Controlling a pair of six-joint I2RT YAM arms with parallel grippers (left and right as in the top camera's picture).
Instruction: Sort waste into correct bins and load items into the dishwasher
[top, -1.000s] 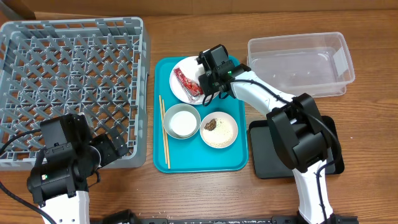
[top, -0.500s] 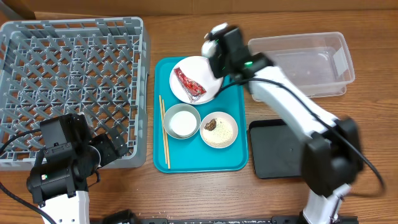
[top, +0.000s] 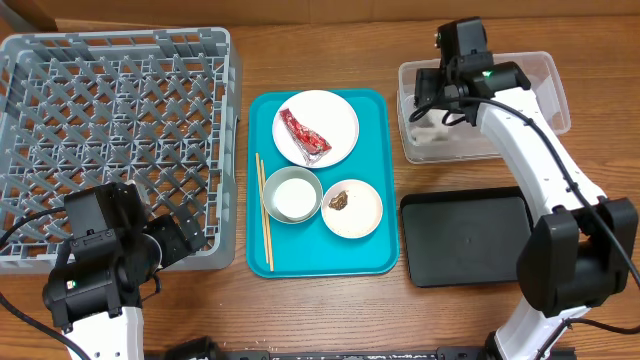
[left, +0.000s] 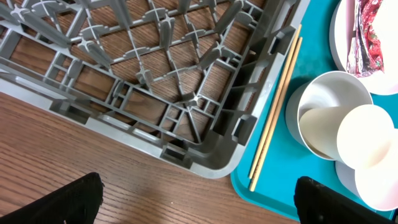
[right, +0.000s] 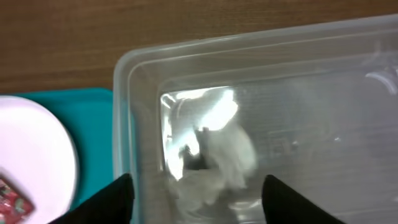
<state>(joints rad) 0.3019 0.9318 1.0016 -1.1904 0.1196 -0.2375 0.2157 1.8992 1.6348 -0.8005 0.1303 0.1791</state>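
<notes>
Tissue (right: 217, 155), or what looks like it through the blur, lies crumpled in the clear tub (top: 520, 100) at the end nearest the teal tray (top: 380, 255). It sits beneath the right hand (right: 198, 202), whose fingers are spread wide and grip nothing. The red wrapper (top: 303, 136) rests on the white plate (top: 335, 115) on that tray, alongside chopsticks (top: 263, 215), a bowl (top: 292, 194) and a rice dish (top: 352, 208). The left hand (left: 199, 205) hovers spread and empty over the tabletop (left: 93, 168) by the grey rack (left: 155, 81).
</notes>
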